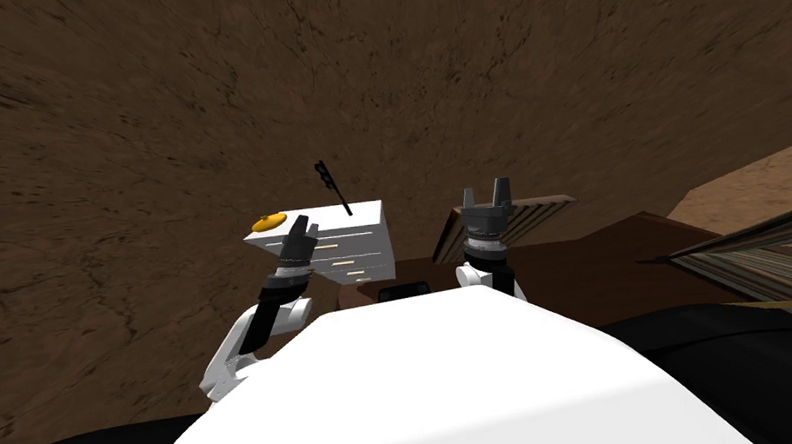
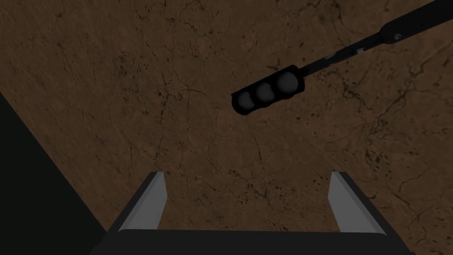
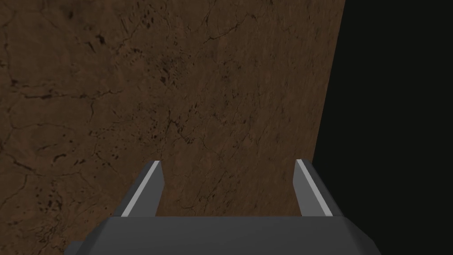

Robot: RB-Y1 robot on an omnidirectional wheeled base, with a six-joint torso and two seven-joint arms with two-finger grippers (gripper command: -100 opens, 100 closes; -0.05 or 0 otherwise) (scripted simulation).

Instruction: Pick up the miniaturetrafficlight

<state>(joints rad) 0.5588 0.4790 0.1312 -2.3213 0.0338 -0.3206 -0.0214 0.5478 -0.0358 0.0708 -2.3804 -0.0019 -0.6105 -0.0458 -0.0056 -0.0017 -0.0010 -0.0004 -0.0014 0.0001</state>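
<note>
The miniature traffic light (image 1: 330, 183) is a thin black pole with a three-lamp head, standing on the back of a white drawer unit (image 1: 361, 244). In the left wrist view its lamp head (image 2: 268, 90) hangs ahead of my fingers, the pole running away from it, well beyond the fingertips. My left gripper (image 1: 304, 228) (image 2: 247, 195) is open over the front of the unit's top, short of the light. My right gripper (image 1: 485, 193) (image 3: 228, 183) is open too, raised to the right of the unit, facing the brown wall.
A yellow-orange domed object (image 1: 269, 220) lies on the unit's left corner. Striped slatted furniture (image 1: 516, 220) stands behind the right gripper, with dark brown floor (image 1: 632, 259) to its right. The brown mottled wall (image 1: 375, 77) rises close behind everything.
</note>
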